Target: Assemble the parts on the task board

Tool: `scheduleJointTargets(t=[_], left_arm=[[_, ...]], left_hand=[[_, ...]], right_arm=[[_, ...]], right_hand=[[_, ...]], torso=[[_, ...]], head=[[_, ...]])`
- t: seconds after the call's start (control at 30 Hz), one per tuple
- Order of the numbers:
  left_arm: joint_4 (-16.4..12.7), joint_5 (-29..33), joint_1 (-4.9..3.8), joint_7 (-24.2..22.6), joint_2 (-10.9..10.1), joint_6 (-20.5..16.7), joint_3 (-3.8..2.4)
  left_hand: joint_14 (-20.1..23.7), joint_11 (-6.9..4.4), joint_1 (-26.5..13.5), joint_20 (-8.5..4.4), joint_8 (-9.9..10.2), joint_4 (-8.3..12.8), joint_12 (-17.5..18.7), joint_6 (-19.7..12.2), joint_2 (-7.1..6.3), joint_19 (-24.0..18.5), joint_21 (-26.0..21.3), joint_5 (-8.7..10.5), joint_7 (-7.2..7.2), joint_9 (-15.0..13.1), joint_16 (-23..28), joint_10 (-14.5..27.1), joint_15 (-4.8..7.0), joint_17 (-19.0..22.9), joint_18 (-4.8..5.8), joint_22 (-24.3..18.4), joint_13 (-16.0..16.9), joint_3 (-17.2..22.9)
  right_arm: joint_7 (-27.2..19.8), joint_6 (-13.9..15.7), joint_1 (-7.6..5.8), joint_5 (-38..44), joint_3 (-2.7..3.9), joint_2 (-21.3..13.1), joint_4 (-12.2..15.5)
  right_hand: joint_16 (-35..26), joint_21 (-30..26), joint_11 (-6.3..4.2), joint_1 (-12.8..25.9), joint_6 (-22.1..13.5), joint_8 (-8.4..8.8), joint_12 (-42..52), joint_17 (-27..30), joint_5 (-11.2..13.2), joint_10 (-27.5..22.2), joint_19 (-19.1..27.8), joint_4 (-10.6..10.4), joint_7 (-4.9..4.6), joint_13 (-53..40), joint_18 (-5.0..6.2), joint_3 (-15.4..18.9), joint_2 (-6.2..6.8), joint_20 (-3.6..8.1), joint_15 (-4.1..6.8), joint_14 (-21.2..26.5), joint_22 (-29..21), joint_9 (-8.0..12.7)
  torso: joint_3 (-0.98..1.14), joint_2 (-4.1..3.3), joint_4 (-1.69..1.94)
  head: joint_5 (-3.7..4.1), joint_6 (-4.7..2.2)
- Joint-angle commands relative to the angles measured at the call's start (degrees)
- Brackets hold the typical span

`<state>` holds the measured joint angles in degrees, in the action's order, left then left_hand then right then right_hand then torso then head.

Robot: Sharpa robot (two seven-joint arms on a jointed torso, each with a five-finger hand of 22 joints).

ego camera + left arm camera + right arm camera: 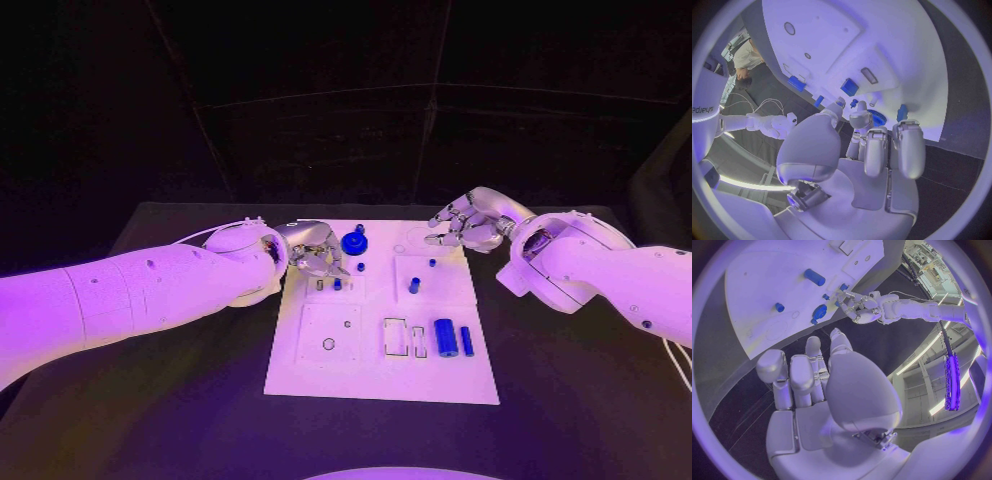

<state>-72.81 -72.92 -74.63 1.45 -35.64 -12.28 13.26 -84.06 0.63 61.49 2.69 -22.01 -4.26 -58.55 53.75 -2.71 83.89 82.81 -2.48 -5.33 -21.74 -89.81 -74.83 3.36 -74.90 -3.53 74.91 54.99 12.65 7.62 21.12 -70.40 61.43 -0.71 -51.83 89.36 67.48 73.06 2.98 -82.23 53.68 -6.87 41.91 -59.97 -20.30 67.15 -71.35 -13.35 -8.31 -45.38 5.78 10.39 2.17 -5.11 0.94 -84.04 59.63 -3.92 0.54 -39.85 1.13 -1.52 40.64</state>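
Board (pixel 378 370) lies mid-counter (pixel 173 420). Left robot hand (pixel 310 250) over board's far left edge, fingers curled down beside blue disc part (pixel 355 242); I can't tell if it pinches anything, fingertips hide contact. Right robot hand (pixel 464 220) hovers at board's far right corner, fingers loosely apart, holding nothing that I can see. Blue cylinder (pixel 446 337) and thin blue bar (pixel 466 339) lie side by side near board's right edge. Small blue pegs (pixel 414 285) mid-board stand upright.
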Motion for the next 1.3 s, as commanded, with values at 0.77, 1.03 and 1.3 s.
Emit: scheduleJointTargets(t=[0.77,1.03,1.3], left_arm=[[0.32,12.82,-3.53,7.77,-3.82,17.19,-3.28],[4.52,13.16,-6.29,14.57,-1.16,28.21,-3.69],[10.07,9.97,-6.73,21.36,3.19,33.0,-3.72]], left_hand=[[-5.94,-0.24,-3.75,0.19,0.14,-5.28,-1.13,1.82,1.07,0.06,-2.4,-0.21,0.51,0.22,-0.19,-0.11,-0.05,-15.1,0.33,1.63,0.87,-6.13],[-5.94,-1.29,-3.02,-0.68,-3.74,-9.7,-2.76,2.76,1.83,-0.43,-3.42,-0.18,1.63,-2.54,-0.19,-0.15,0.74,-15.1,0.07,0.61,2.38,-11.51],[-5.94,-1.1,-1.27,-0.62,-4.56,-10.34,-2.41,1.52,2.37,-0.58,-3.81,-0.23,1.53,-3.47,-0.19,0.36,0.75,-15.1,0.02,0.24,1.97,-13.04]], right_arm=[[-0.3,-0.44,-0.1,-0.41,0.03,-0.01,-0.39],[-0.24,-0.52,-0.1,-0.41,0.03,0.39,-0.63],[-0.17,-0.53,-0.1,-0.41,0.02,0.61,-0.76]], right_hand=[[-0.29,-0.24,0.17,0.53,-0.46,-0.36,0.45,-0.06,-0.23,-0.1,0.19,-0.33,0.08,-0.07,0.55,0.28,-0.11,-0.06,0.24,-0.07,0.03,-0.01],[-0.28,-0.24,0.17,0.55,-0.46,-0.36,0.47,-0.07,-0.22,-0.1,0.18,-0.35,0.08,-0.08,0.55,0.28,-0.11,-0.06,0.24,-0.08,0.04,-0.01],[-0.28,-0.24,0.17,0.55,-0.46,-0.36,0.47,-0.07,-0.22,-0.1,0.18,-0.35,0.08,-0.08,0.55,0.28,-0.11,-0.06,0.24,-0.08,0.04,-0.01]], torso=[[0.05,0.01,-0.04],[-0.02,-0.14,-0.13],[0.04,-0.05,0.0]], head=[[-0.37,-0.82],[-0.33,-1.0],[-0.58,-0.95]])
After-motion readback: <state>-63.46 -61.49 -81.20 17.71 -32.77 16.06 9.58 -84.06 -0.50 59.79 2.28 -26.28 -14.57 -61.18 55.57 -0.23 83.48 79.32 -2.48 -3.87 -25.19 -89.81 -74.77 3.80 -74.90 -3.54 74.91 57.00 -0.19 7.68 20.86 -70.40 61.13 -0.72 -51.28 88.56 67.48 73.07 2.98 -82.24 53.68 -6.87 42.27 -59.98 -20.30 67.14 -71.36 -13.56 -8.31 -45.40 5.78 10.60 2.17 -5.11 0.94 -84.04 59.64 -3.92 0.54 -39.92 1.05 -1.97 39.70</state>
